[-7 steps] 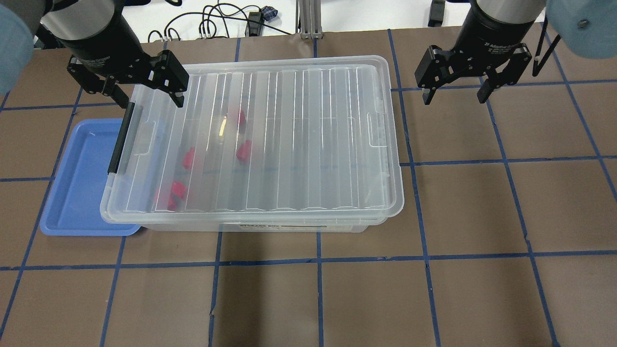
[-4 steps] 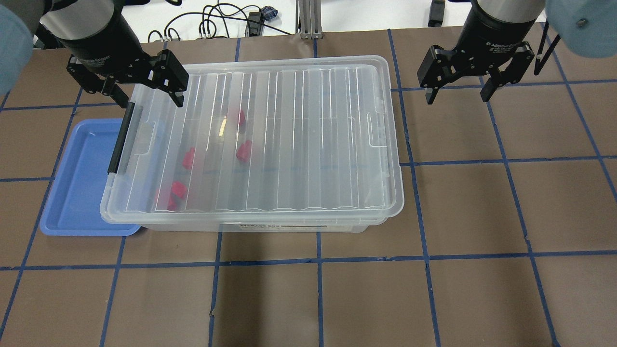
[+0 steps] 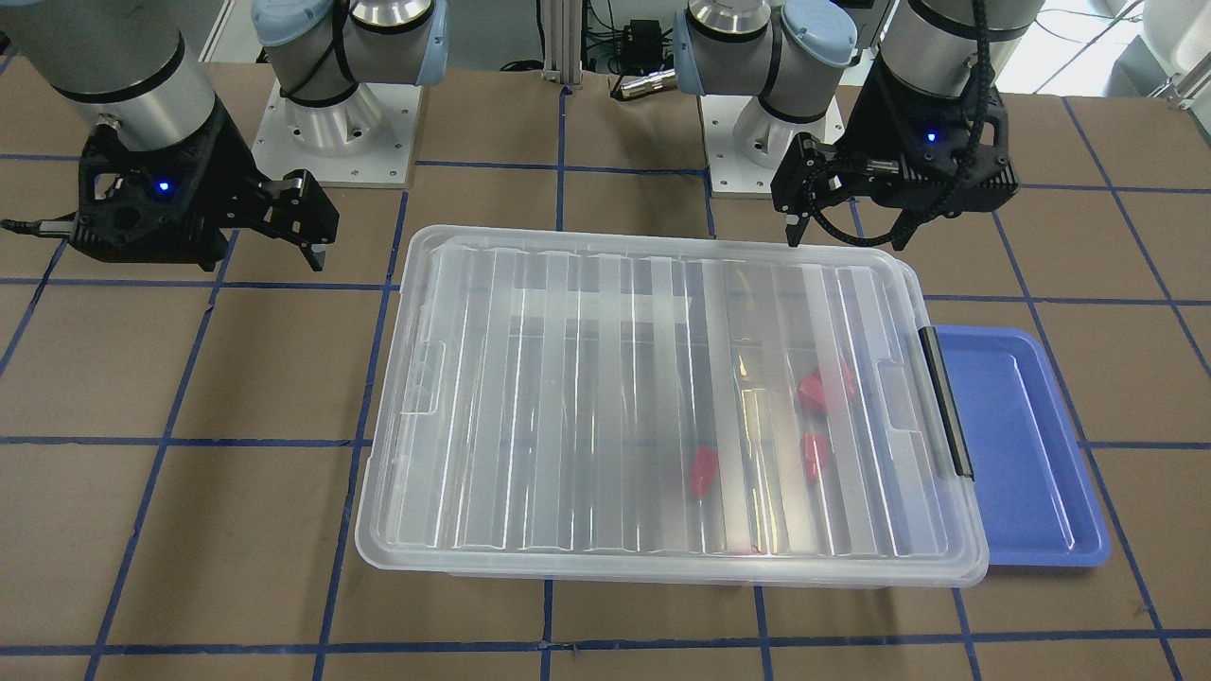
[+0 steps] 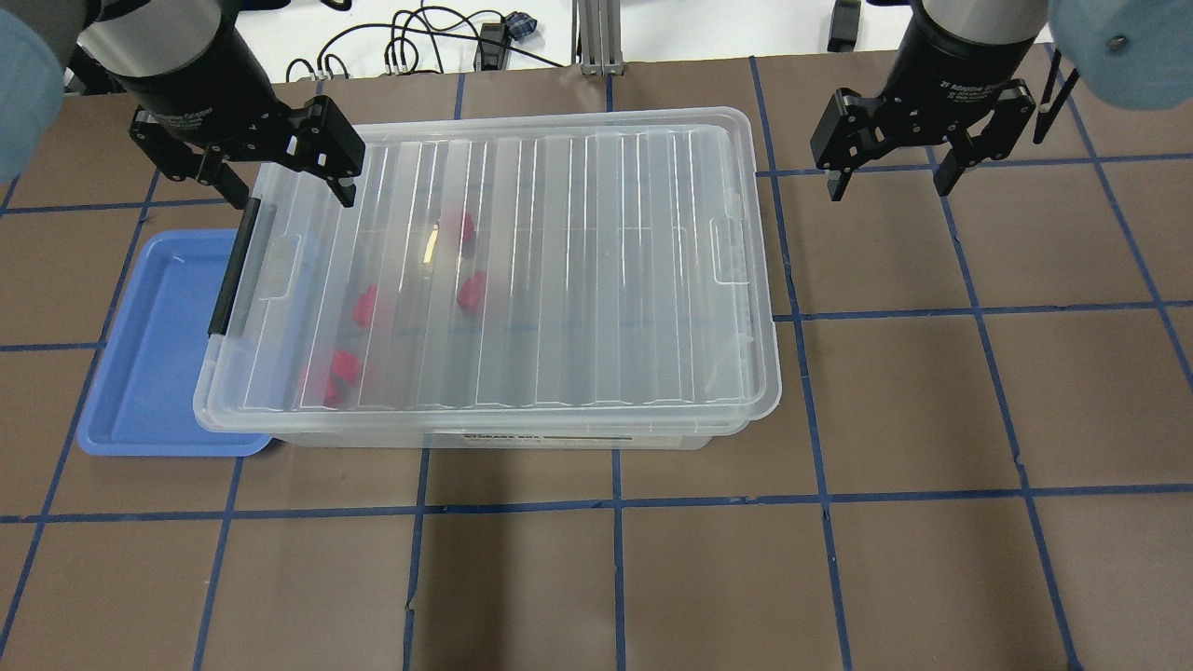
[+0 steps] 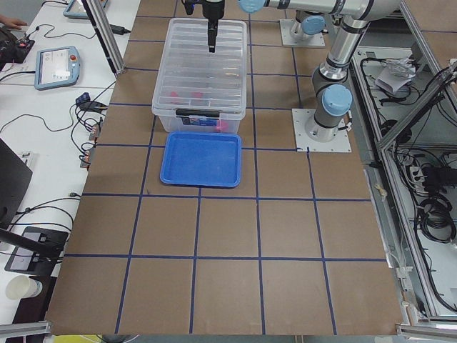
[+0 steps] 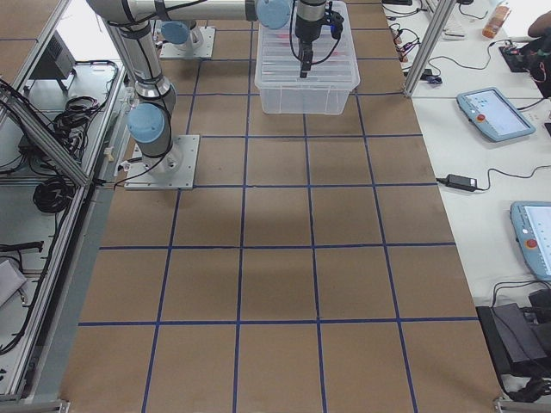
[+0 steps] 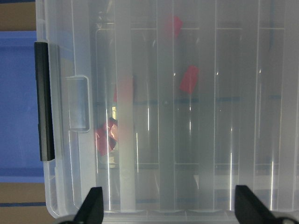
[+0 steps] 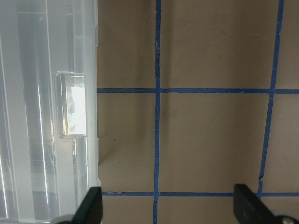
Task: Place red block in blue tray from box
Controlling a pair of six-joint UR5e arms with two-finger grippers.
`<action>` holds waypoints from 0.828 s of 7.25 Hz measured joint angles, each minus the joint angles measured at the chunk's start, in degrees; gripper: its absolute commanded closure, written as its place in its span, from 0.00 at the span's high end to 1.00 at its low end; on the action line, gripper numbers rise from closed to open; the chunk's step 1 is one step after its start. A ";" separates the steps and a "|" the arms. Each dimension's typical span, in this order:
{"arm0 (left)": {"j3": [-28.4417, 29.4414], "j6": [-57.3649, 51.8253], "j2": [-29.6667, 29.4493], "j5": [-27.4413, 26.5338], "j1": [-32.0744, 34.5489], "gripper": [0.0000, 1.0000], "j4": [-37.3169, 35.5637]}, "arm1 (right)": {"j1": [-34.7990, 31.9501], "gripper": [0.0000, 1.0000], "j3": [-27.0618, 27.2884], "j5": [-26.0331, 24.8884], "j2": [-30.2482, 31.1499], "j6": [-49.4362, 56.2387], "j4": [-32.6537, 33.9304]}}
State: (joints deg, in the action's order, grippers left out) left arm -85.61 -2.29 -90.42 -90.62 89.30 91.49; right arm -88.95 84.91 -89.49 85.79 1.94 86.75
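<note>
The box is a large clear bin with its ridged lid shut and a black latch bar at its left end. Several red blocks show through the lid, one near the middle and one near the latch end. The blue tray lies against the box's left end, partly under its rim, with nothing in it. My left gripper is open above the box's far left corner; its wrist view shows red blocks below. My right gripper is open and empty over bare table right of the box.
The brown table has a blue tape grid. Cables and a metal post lie beyond the far edge. The arm bases stand behind the box in the front-facing view.
My right gripper has shifted slightly to the right and farther back, away from the box. The left gripper, box, tray and blocks have not moved.
</note>
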 measured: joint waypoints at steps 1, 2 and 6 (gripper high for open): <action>0.00 0.00 0.01 0.00 0.00 1.00 0.00 | 0.00 1.00 0.00 -0.07 0.08 -0.02 -0.16; 0.03 0.00 0.00 0.00 0.00 1.00 0.00 | 0.00 1.00 -0.04 -0.04 0.04 -0.06 -0.25; 0.09 0.00 -0.06 0.04 0.00 1.00 -0.08 | -0.22 1.00 0.77 0.19 -0.32 -1.00 0.07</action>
State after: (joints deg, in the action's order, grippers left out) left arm -85.52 -2.29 -90.48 -90.58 89.30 91.42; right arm -89.16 85.68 -89.30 85.47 0.94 86.82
